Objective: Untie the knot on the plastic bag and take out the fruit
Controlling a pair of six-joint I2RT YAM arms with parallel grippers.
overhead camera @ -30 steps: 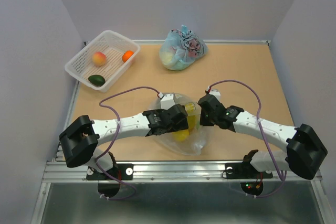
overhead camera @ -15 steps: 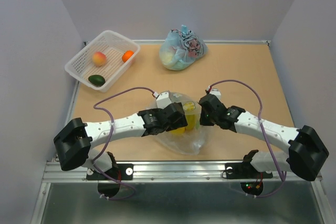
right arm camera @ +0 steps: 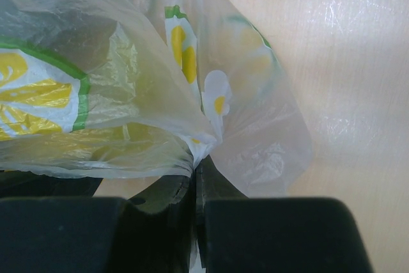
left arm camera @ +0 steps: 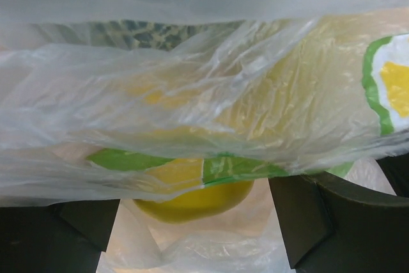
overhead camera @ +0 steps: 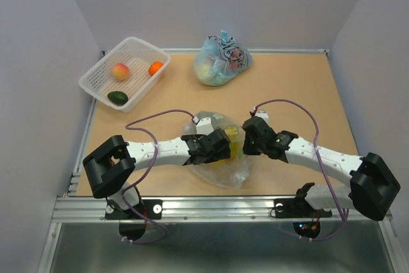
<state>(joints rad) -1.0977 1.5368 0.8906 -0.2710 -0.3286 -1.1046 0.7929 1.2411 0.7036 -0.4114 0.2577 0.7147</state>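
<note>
The see-through plastic bag (overhead camera: 225, 165) with yellow-green marks lies at the table's near middle. My left gripper (overhead camera: 219, 146) is open inside the bag's mouth. In the left wrist view (left arm camera: 194, 220) a yellow lemon (left arm camera: 186, 197) lies just ahead between its spread fingers (left arm camera: 300, 215), under a sheet of the bag (left arm camera: 192, 94). Another lemon (overhead camera: 232, 133) shows through the bag. My right gripper (overhead camera: 247, 139) is shut on a pinched fold of the bag's edge (right arm camera: 199, 147). A peach (overhead camera: 121, 71), an orange (overhead camera: 155, 68) and a dark green fruit (overhead camera: 117, 98) lie in the white basket (overhead camera: 96, 76).
A knotted light-blue bag with black cartoon print (overhead camera: 222, 61) sits at the back middle of the table. The basket stands at the back left corner. Grey walls close in the left, right and far sides. A mottled green patch (left arm camera: 147, 33) shows through the plastic.
My left arm has swung its elbow and shoulder link, while its gripper stays inside the bag and sits slightly lower. The right gripper keeps its hold and has hardly moved.
</note>
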